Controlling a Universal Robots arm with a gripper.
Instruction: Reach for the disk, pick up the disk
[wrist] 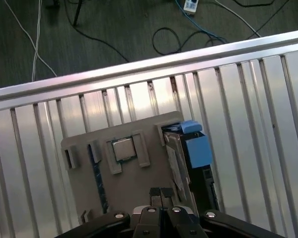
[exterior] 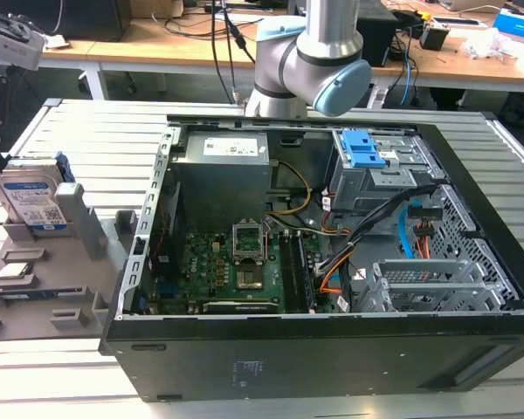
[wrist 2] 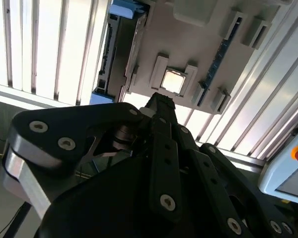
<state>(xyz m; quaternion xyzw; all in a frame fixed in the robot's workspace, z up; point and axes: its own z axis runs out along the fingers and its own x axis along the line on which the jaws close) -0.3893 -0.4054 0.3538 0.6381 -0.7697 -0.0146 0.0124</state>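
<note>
Currently the gripper [wrist: 160,192] hangs above the grey holder [wrist: 134,188] and touches nothing. In both wrist views its fingertips are pressed together with nothing between them. The disk [exterior: 33,199] stands on edge in a slot at one side of that holder. The holder rests on the slatted table [exterior: 87,131] at the exterior view's left, just beside the open computer case [exterior: 332,349]. In the first wrist view the disk [wrist: 187,163] appears from above as a narrow strip with a blue rail [wrist: 196,148] on its outer face. Its long visible edge runs roughly parallel to the table slats. The disk lies off to one side of the fingertips, on the side away from the processor chip [wrist: 123,148], which sits in its own pocket on the holder. The fingertips are over bare holder plate between chip and disk, nearer the disk. Judged from this view, the line along which the jaws part runs roughly across the thin dimension of the disk. The orientation therefore appears suitable, but a sideways offset and a clear vertical gap separate the two. The reach is judged incomplete and the grasp not yet begun.
</note>
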